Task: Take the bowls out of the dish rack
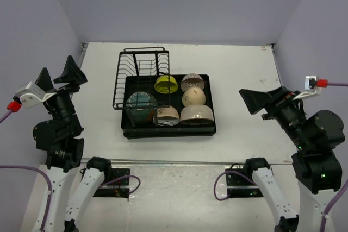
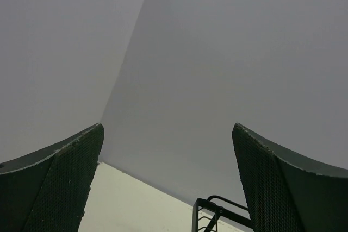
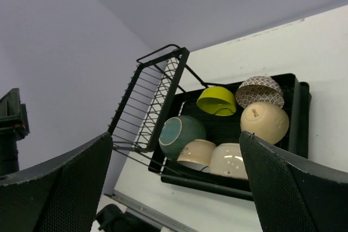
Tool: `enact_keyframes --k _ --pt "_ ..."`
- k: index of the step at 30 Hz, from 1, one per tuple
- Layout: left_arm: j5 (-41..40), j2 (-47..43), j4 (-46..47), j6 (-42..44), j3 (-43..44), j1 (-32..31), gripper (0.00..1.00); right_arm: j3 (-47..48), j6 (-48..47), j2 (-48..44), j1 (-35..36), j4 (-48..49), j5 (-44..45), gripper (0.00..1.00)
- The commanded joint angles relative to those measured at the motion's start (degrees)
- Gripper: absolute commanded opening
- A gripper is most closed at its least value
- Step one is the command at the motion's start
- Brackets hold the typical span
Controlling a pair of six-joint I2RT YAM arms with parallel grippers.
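Well, my left gripper [image 1: 58, 74] hangs off the left edge of the table [image 1: 239, 69], raised, its fingers spread wide apart with nothing between them. Its wrist camera sees mostly wall and one corner of the wire holder [image 1: 138, 74]. That holder stands upright on the left side of the dish rack [image 1: 168, 131], which sits mid-table.

All six bowls are in the black tray. The teal bowl [image 1: 141, 100] leans nearest the wires. The yellow-green bowl [image 1: 166, 84] is behind it, with the banded cream bowl [image 1: 167, 115] in front. Further right, the brown-patterned bowl [image 1: 192, 82], smooth cream bowl [image 1: 193, 97] and large beige bowl [image 1: 196, 114] lie rim-down.

My right gripper [image 1: 261, 100] is well right of the rack, jaws wide and empty, pointing towards it.
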Motion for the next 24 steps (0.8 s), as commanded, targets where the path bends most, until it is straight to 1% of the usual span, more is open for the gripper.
enact_keyframes --k 1,3,5,6,7,8,9,10,11,12,13,15,16,17,19,20,22,24 --pt "0.7 0.0 -3.8 0.0 2.8 0.5 1.00 1.9 -3.7 -1.0 -0.1 -5.9 4.6 0.99" --pt "0.3 0.1 -5.2 -1.1 3.1 0.5 1.00 -0.3 -3.9 -3.8 -0.1 -5.0 3.0 0.99" --pt "-2.0 0.5 -6.2 -2.5 3.3 0.5 1.00 -2.2 -1.2 -5.1 -0.1 -4.8 2.4 0.99" --pt "-5.4 1.1 -8.3 -5.4 3.7 0.4 1.00 -2.8 1.8 -5.8 -0.1 -5.9 2.4 0.99" --pt "-7.1 1.5 -9.9 -7.0 4.7 0.5 1.00 -3.8 2.7 -5.8 -0.1 -6.4 1.9 0.99" --pt "-9.0 2.0 -13.7 -10.6 5.3 0.4 1.00 -4.4 4.1 -5.8 -0.1 -6.7 0.5 0.99" --pt "-12.8 2.8 -16.5 -12.6 6.0 0.5 1.00 -5.0 5.9 -5.9 -0.1 -8.5 1.0 0.99" --pt "-14.4 3.3 -19.1 -14.5 7.5 0.5 1.00 -7.9 11.7 -6.7 -0.1 -8.5 1.7 0.99" --pt "-15.6 3.7 -22.7 -16.5 8.2 0.4 1.00 -10.1 15.0 -7.9 -0.1 -7.6 1.9 0.99" --pt "-16.8 4.2 -23.7 -17.0 8.7 0.5 1.00 -12.3 18.0 -11.2 -0.1 -5.0 2.5 0.99" --pt "-17.1 4.2 -24.8 -17.3 9.3 0.5 1.00 -17.2 25.4 -13.0 -0.1 -3.9 3.2 0.99" --pt "-17.6 4.3 -26.9 -17.7 9.7 0.5 1.00 -22.4 34.9 -16.7 -0.1 -0.4 4.8 0.99" --pt "-18.0 4.3 -28.0 -18.5 10.6 0.5 1.00 -26.5 37.0 -20.0 -0.1 0.1 5.7 0.99" --pt "-18.9 4.6 -31.1 -19.5 11.2 0.5 1.00 -28.2 39.0 -21.3 -0.1 0.1 6.8 0.99" --pt "-20.7 6.2 -35.7 -24.7 13.9 0.5 1.00 -32.2 41.9 -23.3 -0.1 0.5 7.7 0.99" --pt "-20.9 7.8 -40.2 -27.4 14.8 0.5 1.00 -33.5 42.7 -23.7 -0.1 2.3 7.2 0.98" --pt "-20.4 9.0 -44.2 -30.0 16.9 0.5 1.00 -36.5 43.3 -24.6 -0.1 3.8 6.1 0.98" --pt "-18.7 9.6 -46.6 -31.8 17.0 0.5 1.00 -38.0 45.3 -25.5 -0.1 5.0 5.9 0.95"
